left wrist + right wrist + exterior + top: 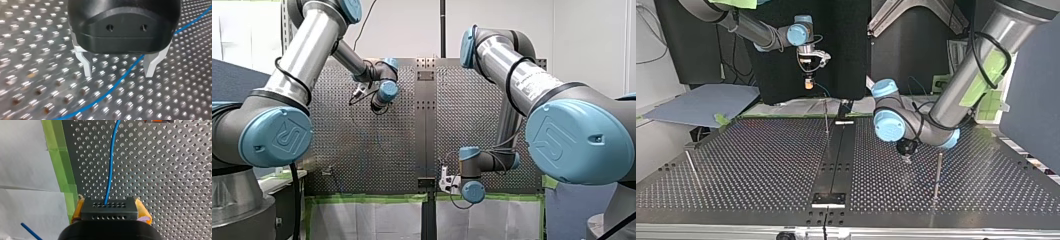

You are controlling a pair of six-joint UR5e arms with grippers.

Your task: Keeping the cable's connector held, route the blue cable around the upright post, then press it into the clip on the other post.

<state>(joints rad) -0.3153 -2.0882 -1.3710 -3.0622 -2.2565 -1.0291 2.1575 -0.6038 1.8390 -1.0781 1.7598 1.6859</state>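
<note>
While my right gripper (110, 206) is clamped on the black connector (109, 214), my left gripper (118, 72) hangs open right over the blue cable (120, 80), which runs diagonally between and just under its fingers (86, 65) on the table (37, 50). Left's clearly the one placed to grab it.

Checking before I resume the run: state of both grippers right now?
Left gripper: open over the blue cable, not gripping it.
Right gripper: shut on the connector.
</note>
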